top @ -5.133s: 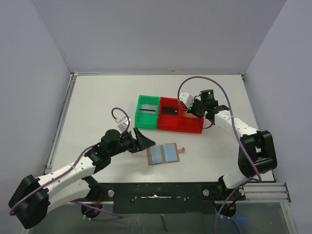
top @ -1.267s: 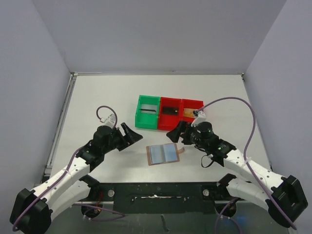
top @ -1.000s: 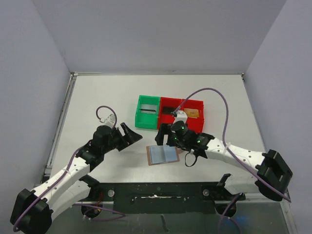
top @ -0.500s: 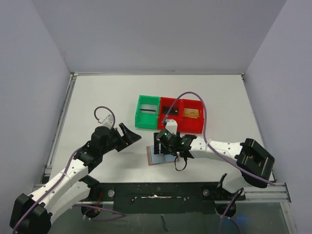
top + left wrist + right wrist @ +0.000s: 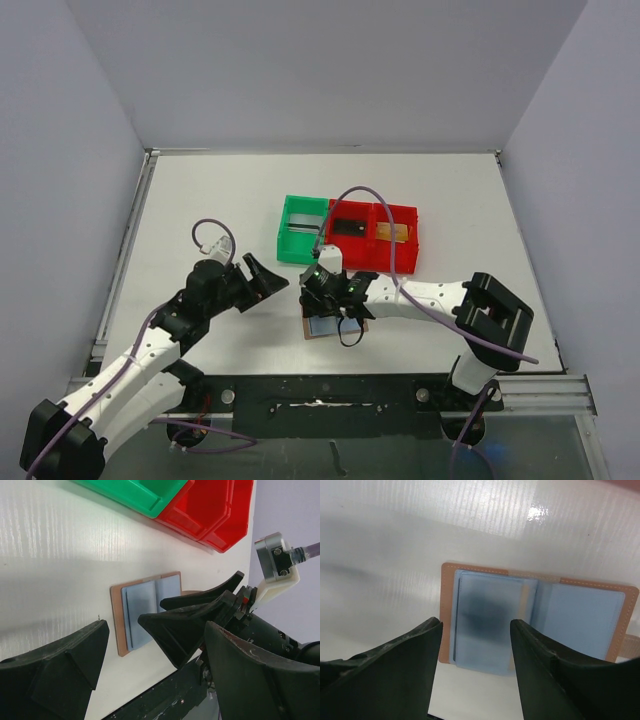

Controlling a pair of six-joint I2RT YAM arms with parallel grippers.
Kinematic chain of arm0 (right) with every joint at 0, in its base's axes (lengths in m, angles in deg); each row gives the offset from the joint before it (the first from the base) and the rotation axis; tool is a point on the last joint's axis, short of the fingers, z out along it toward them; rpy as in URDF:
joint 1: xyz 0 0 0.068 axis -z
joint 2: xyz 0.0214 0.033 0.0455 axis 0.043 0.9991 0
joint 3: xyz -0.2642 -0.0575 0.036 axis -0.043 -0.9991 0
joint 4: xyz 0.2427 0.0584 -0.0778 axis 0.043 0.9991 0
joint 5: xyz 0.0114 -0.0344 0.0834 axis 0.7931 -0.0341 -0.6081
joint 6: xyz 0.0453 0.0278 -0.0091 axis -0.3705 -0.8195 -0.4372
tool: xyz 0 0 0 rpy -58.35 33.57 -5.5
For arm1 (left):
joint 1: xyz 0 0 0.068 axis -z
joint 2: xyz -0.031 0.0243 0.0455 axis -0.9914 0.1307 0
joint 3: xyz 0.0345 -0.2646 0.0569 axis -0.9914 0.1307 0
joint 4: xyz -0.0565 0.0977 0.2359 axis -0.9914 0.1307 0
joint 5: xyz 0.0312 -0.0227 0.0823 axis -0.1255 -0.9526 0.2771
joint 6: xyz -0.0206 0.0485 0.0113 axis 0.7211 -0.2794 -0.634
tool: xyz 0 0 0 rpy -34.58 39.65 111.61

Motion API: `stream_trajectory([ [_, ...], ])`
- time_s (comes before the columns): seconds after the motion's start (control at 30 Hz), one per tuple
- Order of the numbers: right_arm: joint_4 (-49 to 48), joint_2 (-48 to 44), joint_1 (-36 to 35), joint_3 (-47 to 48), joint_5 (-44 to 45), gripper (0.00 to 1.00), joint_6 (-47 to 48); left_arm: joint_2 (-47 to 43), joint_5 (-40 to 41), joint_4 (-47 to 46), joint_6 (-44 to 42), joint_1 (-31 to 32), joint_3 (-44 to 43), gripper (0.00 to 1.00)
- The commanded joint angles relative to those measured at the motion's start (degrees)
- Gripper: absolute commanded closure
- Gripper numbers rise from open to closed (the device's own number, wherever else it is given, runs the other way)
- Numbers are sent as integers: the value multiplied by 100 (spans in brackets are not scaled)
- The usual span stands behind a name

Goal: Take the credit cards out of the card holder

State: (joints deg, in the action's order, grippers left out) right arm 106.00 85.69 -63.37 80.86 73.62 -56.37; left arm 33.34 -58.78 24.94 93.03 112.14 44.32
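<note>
Biggest change: got the right gripper [image 5: 325, 305] all the way over from the red bins [image 5: 385, 262] at the far right, now hanging right above the holder [image 5: 318, 328]. Jaws narrower than a second ago but with a clear gap, straddling the left pocket [image 5: 487, 625] in the wrist view and not clamped on anything. Left gripper drawn back a bit to the left: parked just left of the holder, jaws wide apart, holding nothing.

Holder itself hasn't budged. Lying open and flat on the surface [image 5: 200, 200], middle-near, just on the near side of the green bin [image 5: 290, 250] and red bins.

Reading that as lining up for a pull from the left pocket. Already spotting a flat dark thing [image 5: 350, 227] and a tan one [image 5: 397, 232] inside the red bins, probably cards, so guessing partway through the job rather than at the start.

Hard bits:
- From the top, most of the holder buried under the right gripper and its cable, only the near edge showing.
- No way to say for sure whether a card is left in that pocket. Layered pale blue edges in the wrist view, plus a dark smudge that could just be shadow.
- Can't tell whether the fingertips are touching the holder or hovering over it.
- Little tab [image 5: 631, 647] chopped off at the right edge of the wrist view.
- Something greyish in the green bin too, too small to name.
</note>
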Motion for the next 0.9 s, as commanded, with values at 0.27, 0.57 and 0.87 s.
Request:
stream_trajectory([
  [0.27, 84, 374, -40, 143, -42, 52, -168, -99, -53, -151, 54, -38, 2, 24],
  [0.57, 333, 600, -6, 136, -30, 40, -366, -85, -169, -282, 131, -38, 97, 24],
  [0.87, -509, 290, 221, -432, -685, 64, -351, -42, -253, -390, 151, -38, 127, 24],
])
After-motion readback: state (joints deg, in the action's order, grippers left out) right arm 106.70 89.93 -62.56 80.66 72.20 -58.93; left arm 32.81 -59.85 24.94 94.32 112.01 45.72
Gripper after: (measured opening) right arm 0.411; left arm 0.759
